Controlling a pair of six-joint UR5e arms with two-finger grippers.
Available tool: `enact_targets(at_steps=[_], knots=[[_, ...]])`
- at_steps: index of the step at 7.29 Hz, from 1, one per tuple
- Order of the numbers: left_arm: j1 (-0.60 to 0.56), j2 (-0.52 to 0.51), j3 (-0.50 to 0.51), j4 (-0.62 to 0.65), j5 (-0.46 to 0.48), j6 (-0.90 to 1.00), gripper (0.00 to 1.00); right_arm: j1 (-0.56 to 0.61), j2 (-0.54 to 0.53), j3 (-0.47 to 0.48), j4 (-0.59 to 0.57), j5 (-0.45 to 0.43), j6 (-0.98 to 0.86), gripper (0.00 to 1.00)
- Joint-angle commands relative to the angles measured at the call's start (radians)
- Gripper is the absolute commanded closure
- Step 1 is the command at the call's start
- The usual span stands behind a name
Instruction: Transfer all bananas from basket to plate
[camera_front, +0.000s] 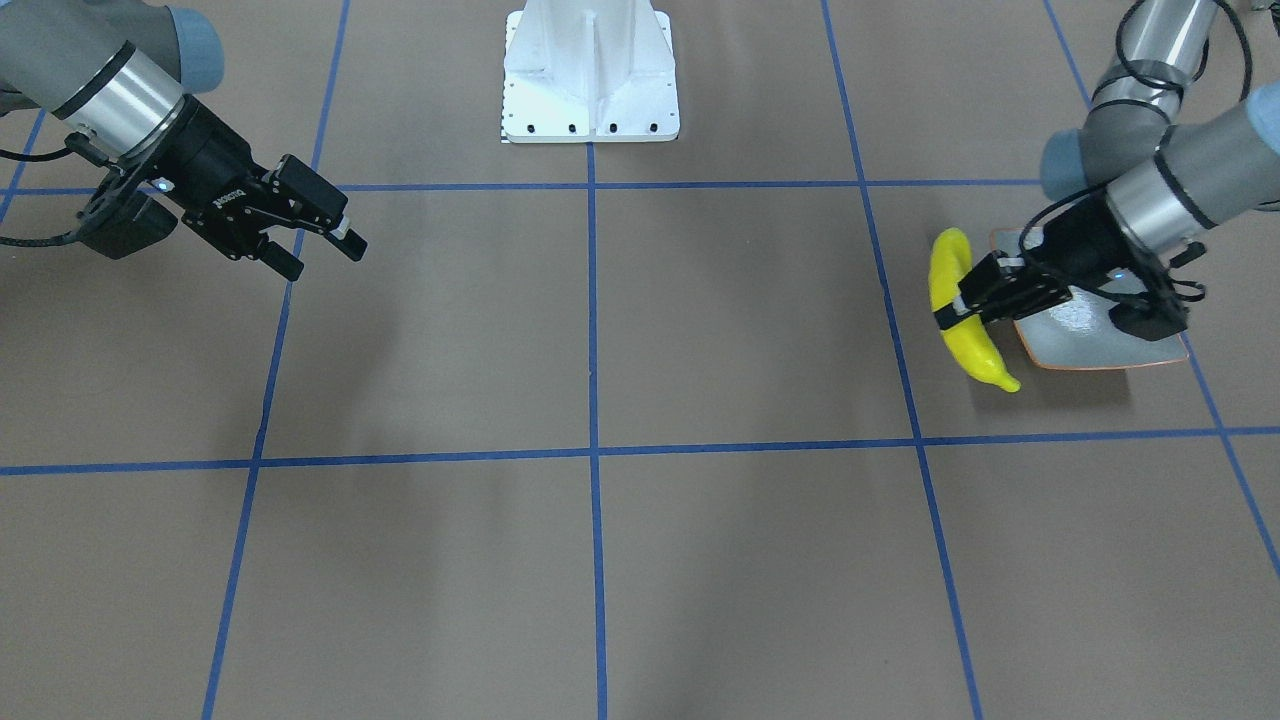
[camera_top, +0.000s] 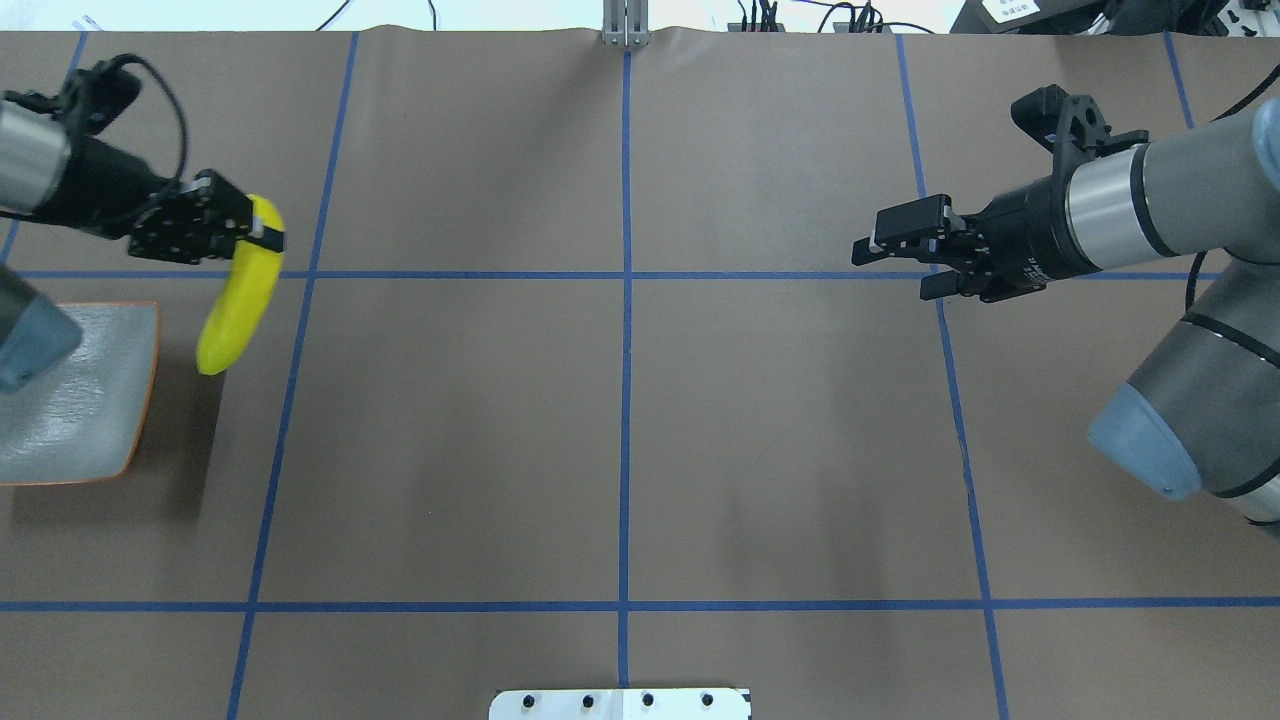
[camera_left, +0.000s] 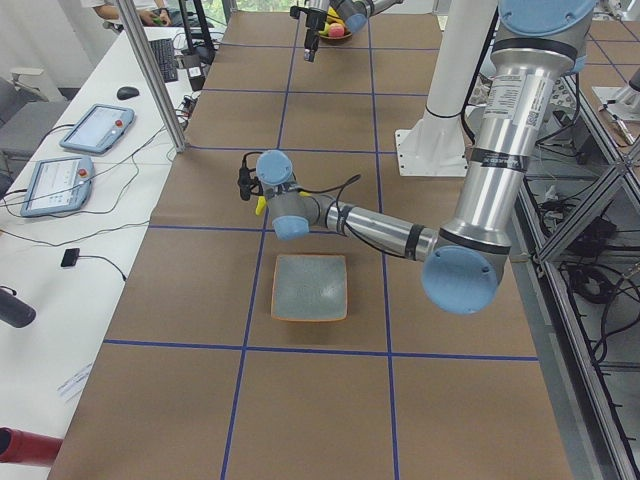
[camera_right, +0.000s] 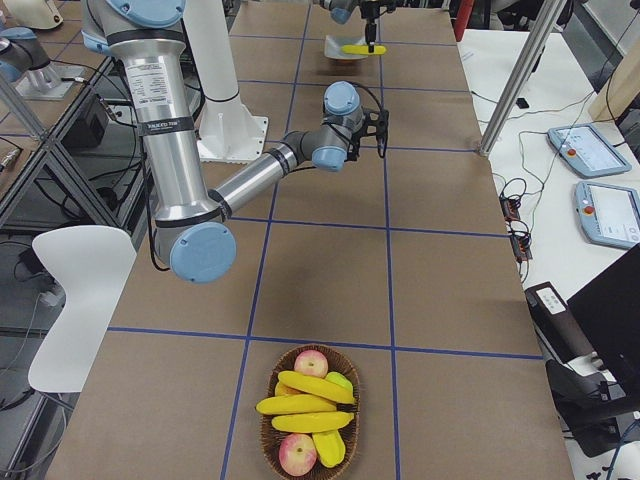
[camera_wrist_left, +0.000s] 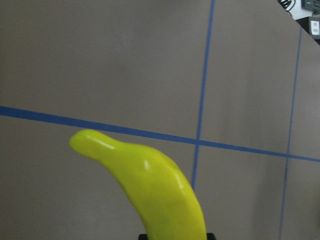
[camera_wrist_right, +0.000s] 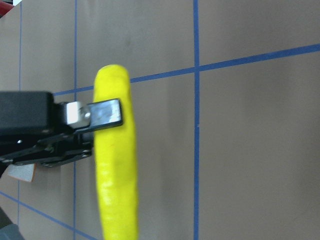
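Brown paper ruled with blue tape covers the surface (camera_top: 620, 430). At one end, the left gripper (camera_top: 264, 237) is clamped across a yellow banana (camera_top: 240, 305), which hangs just beside the empty plate (camera_top: 70, 400) and is not yet over it. The right gripper (camera_top: 893, 270) hovers well apart, jaws spread and empty. More bananas (camera_right: 300, 404) lie in the basket (camera_right: 275, 440) at the far end. This looks like the carry step. Next, the banana needs moving over the plate's middle, lowering and releasing.
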Motion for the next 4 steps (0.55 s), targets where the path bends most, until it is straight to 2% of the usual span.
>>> enact_targets(at_steps=[1,2,4], knots=[[-0.049,0.175,0.006,0.016,0.033,0.282,1.00,0.002,-0.005,-0.022,0.000,-0.020,-0.002,0.00],[-0.051,0.192,-0.001,0.087,0.072,0.297,1.00,0.002,-0.010,-0.029,0.000,-0.026,-0.003,0.00],[-0.014,0.267,-0.003,0.124,0.225,0.451,1.00,0.001,-0.022,-0.030,0.000,-0.026,-0.003,0.00]])
